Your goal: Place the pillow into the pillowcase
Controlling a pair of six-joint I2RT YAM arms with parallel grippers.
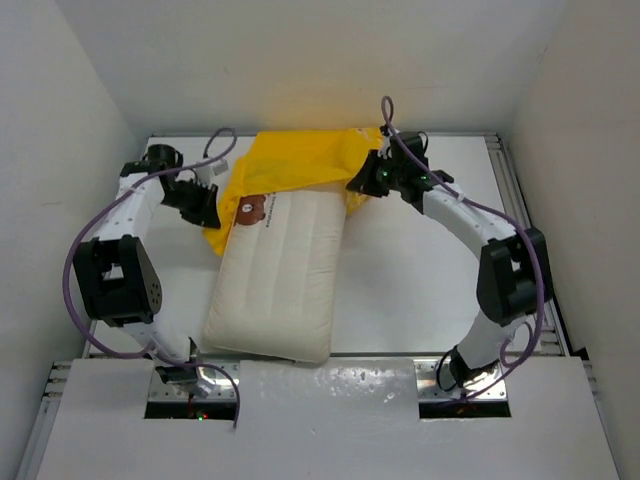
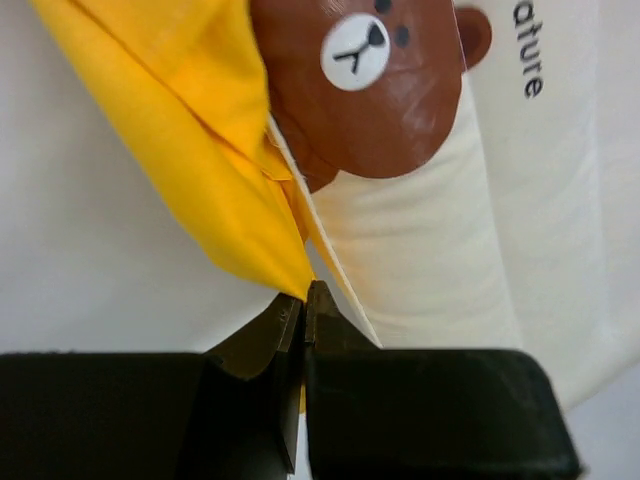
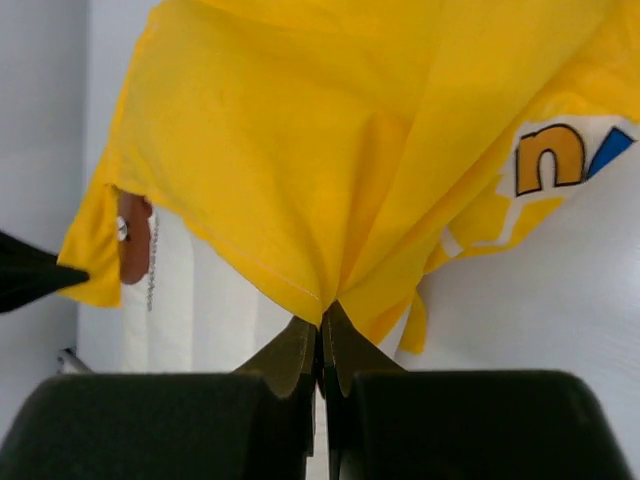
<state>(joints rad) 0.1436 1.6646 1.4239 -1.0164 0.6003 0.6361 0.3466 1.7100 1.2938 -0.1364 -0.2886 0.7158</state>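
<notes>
The cream-white pillow [image 1: 278, 278] lies lengthwise mid-table, its far end under the yellow pillowcase [image 1: 295, 165]. A brown bear label [image 1: 251, 209] shows at that end, and in the left wrist view [image 2: 375, 90]. My left gripper [image 1: 207, 214] is shut on the pillowcase's left hem [image 2: 225, 150], beside the pillow [image 2: 420, 230]. My right gripper [image 1: 362, 181] is shut on the right hem [image 3: 330, 170] near the pillow's far right corner. Blue lettering [image 3: 560, 160] shows on the fabric. The pillow [image 3: 200, 310] lies under the lifted hem.
White walls close in the table at left, back and right. A metal rail [image 1: 520, 220] runs along the right edge. A white panel [image 1: 320, 415] covers the near edge between the arm bases.
</notes>
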